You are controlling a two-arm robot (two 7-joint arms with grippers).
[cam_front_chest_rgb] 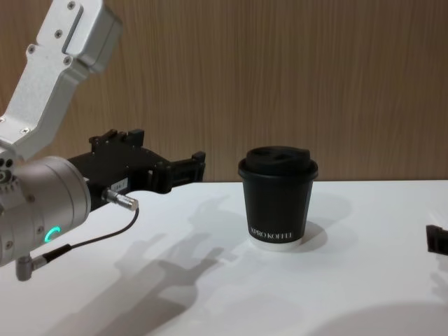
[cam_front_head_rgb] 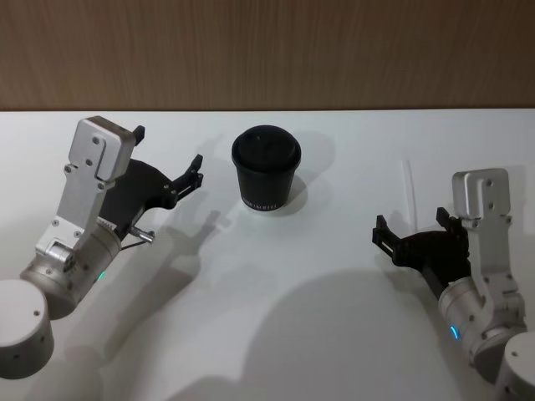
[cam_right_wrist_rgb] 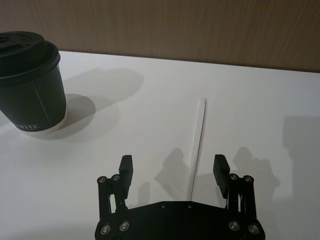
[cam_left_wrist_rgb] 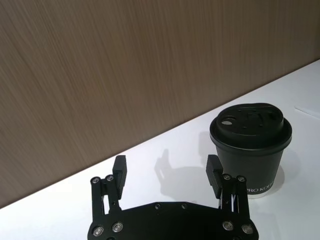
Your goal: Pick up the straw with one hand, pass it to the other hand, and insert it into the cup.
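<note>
While your right gripper [cam_front_head_rgb: 411, 224] hung open and empty at the near right, the straw [cam_front_head_rgb: 409, 185] lay flat just beyond it toward the far side. Its long axis ran near-to-far, in line with the gap between the spread jaws. Your right arm was plainly the nearer. Your left gripper [cam_front_head_rgb: 167, 149], also open and holding nothing, sat well apart at the left. The cup [cam_front_head_rgb: 266, 171] stood upright between them, lid on. Surface: plain white table [cam_front_head_rgb: 292, 276], smooth; I judged the thin straw hard to pinch off it. Wood-panelled wall [cam_front_head_rgb: 267, 50] behind.
</note>
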